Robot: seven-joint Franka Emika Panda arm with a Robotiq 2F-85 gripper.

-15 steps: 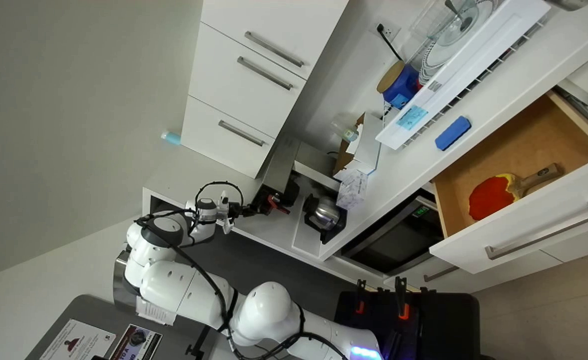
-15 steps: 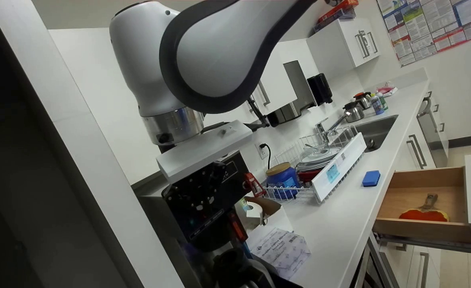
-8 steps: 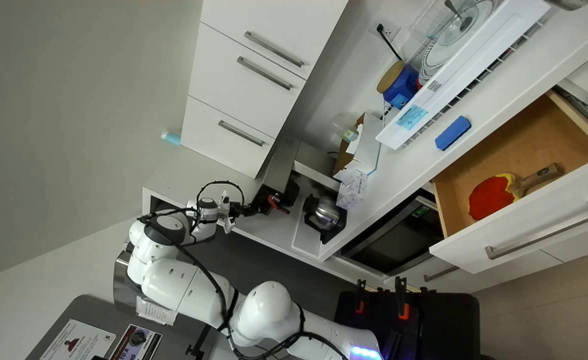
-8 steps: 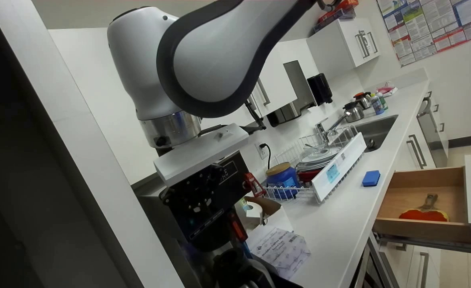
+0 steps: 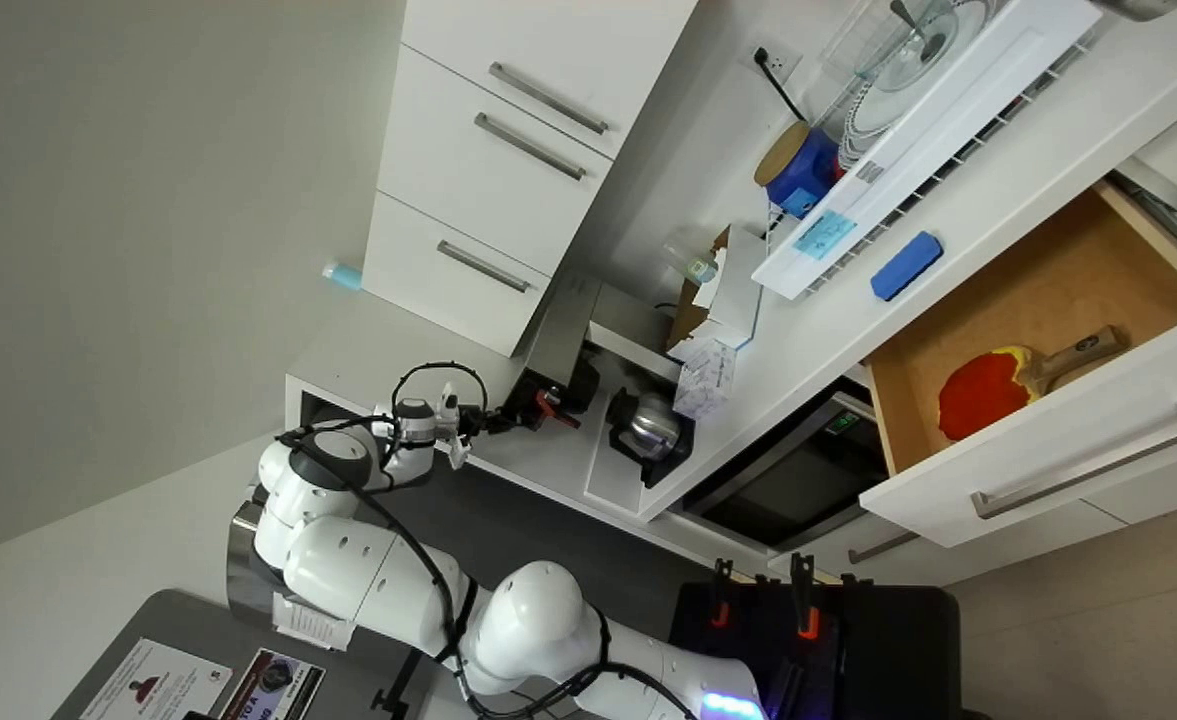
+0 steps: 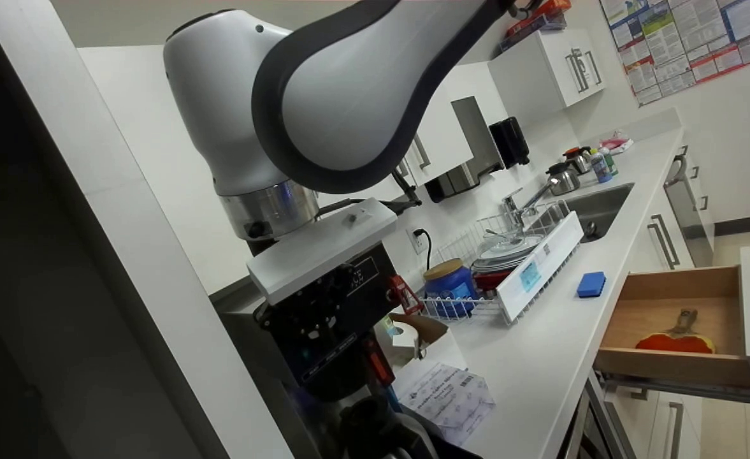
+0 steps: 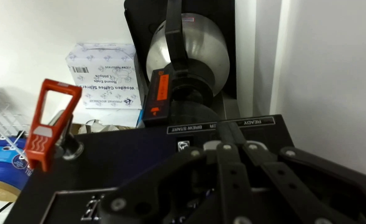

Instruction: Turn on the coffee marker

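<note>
The coffee maker has a black front panel, seen upside down in the wrist view [image 7: 133,152] and also in an exterior view [image 6: 375,274]. Its steel body shows in an exterior view [image 5: 560,325]. A label strip [image 7: 189,127] reads BREW START and READY, with one word partly hidden. A small switch [image 7: 183,145] sits by BREW START. My gripper [image 7: 231,130] is shut and empty, its fingertips together over the strip between BREW START and READY, right of the switch in the wrist view. I cannot tell whether they touch the panel. A steel carafe [image 7: 201,43] stands below.
A red tap handle [image 7: 53,124] sticks out of the panel. A coffee stirrer box [image 7: 108,77] stands beside the machine. A dish rack [image 6: 534,274], a blue jar [image 6: 449,290] and a blue sponge [image 6: 591,284] are on the counter. A drawer [image 5: 1078,270] is open.
The arm has shifted slightly; its hand is still over the coffee maker panel. Other objects have not moved.
</note>
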